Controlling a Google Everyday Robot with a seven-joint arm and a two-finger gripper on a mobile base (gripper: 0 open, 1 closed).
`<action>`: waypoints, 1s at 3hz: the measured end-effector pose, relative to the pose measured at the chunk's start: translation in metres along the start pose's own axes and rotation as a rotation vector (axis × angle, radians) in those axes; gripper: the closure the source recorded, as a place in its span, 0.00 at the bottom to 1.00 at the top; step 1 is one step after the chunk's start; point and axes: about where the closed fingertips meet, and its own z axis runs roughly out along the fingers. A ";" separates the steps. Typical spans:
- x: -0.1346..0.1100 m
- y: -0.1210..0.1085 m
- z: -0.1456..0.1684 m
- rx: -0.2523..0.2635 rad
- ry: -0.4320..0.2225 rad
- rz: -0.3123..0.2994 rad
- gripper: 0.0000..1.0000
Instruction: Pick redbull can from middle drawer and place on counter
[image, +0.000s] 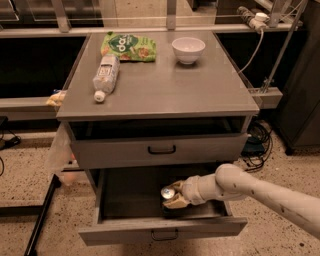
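The redbull can (168, 192) shows its shiny silver top inside the open middle drawer (162, 230), near the drawer's centre. My gripper (174, 195) reaches in from the right on the white arm (250, 192). Its tan fingers (176, 202) sit on either side of the can and are closed on it. The can's dark body is mostly hidden by the fingers and the dark drawer inside. The counter (165, 85) is the grey cabinet top above.
On the counter lie a clear white-capped plastic bottle (105, 76), a green snack bag (128, 47) and a white bowl (188, 49). The handled upper drawer (161, 149) overhangs the rear of the open drawer. Cables (255, 142) hang at the right.
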 end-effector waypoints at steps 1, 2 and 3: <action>-0.021 0.006 -0.035 -0.029 0.028 0.017 1.00; -0.053 0.003 -0.078 -0.038 0.080 0.026 1.00; -0.121 -0.003 -0.128 -0.002 0.131 -0.017 1.00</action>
